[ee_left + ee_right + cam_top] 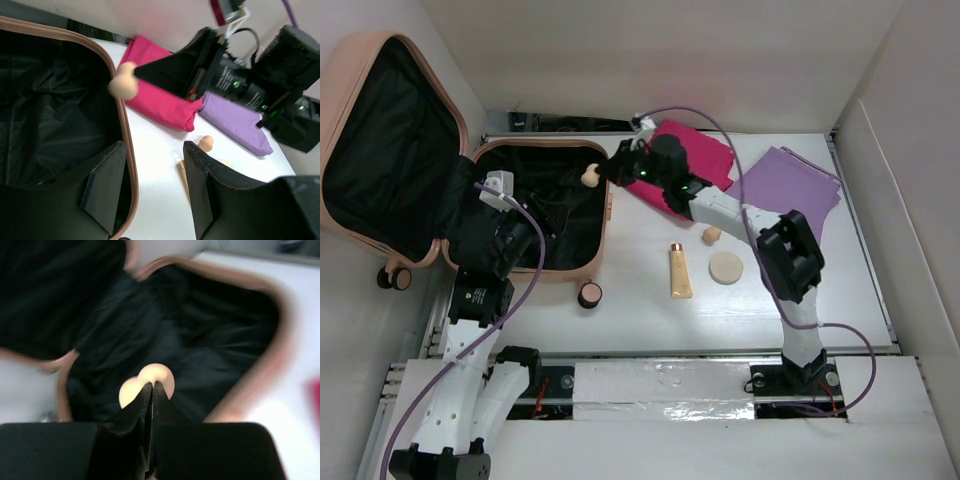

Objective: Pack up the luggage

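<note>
Your right hand [603, 175] was clamped on the edge of a small peach sponge [589, 177], a soft, matte, two-lobed blob, and held it above the right rim of the luggage [560, 272]. The luggage lay open at the left end of the white bench [640, 320]. It was a smooth peach-pink hard shell with rounded corners and crumpled black fabric lining in both halves. Its lid was tipped back to the left, and small wheels [392, 277] showed at its near left corner. Your left hand [152, 185] hung over the luggage's base half, its flat black fingers apart with nothing between them. Right of the luggage lay a folded magenta cloth [705, 150], partly covered by your right arm, and farther right a folded purple cloth [795, 185]. Also right of the luggage lay a slim cream tube [680, 272], a second peach sponge [711, 236] and a flat round pale pad [726, 268]. A small round dark wheel showed at the luggage's near right corner.
</note>
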Available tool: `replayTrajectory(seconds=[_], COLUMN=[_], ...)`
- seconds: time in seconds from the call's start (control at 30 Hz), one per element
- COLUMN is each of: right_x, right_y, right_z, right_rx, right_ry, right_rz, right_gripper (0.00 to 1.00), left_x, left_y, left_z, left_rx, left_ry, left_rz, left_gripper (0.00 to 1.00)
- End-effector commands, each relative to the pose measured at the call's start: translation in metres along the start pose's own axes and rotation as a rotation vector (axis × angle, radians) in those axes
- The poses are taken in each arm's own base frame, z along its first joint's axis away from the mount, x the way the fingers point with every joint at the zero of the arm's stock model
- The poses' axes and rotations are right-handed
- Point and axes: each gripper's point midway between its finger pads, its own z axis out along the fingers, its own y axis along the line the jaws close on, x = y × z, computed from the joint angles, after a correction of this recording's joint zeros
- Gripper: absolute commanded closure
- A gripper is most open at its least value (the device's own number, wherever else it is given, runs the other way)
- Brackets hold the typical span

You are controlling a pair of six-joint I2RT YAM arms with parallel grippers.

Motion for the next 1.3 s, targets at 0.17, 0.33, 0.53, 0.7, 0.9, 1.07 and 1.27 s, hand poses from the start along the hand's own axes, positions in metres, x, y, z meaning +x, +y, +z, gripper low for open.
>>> replayTrajectory(seconds=[0.17, 0.33, 0.53, 0.7, 0.9, 1.07, 1.27], right_x=[-0.006, -0.017, 0.027, 0.069, 0.085, 0.098, 0.113], right_y=[0.045, -0.022, -0.153, -0.209, -0.234, -0.235, -0.235], right_z=[0.003, -0.057, -0.155, -0.219, -0.247, -0.252, -0.249], right_rx=[-0.162, -0.03, 0.395, 0.663, 0.793, 0.795, 0.754], right_ry=[0.0, -0.039, -0.026, 0.068, 0.096, 0.137, 0.17], right_rz=[-0.019, -0.01, 0.012, 0.009, 0.073, 0.108, 0.155], right_gripper=[0.32, 0.77, 1.0, 0.7, 0.4, 0.39, 0.42], left_x=[-0.022, -0.022, -0.02, -0.019, -0.02, -0.017, -0.017], left_y=[-0.005, -0.007, -0.01, -0.011, -0.007, -0.008, -0.01], left_z=[-0.005, -0.005, -0.004, -0.002, -0.001, 0.001, 0.0], left_rx=[-0.002, 0.011, 0.03, 0.037, 0.024, 0.036, 0.048], left_ry=[-0.072, -0.071, -0.062, -0.055, -0.059, -0.046, -0.045], left_rz=[0.022, 0.022, 0.022, 0.02, 0.017, 0.014, 0.013], left_gripper=[0.54, 0.54, 0.55, 0.55, 0.55, 0.55, 0.55])
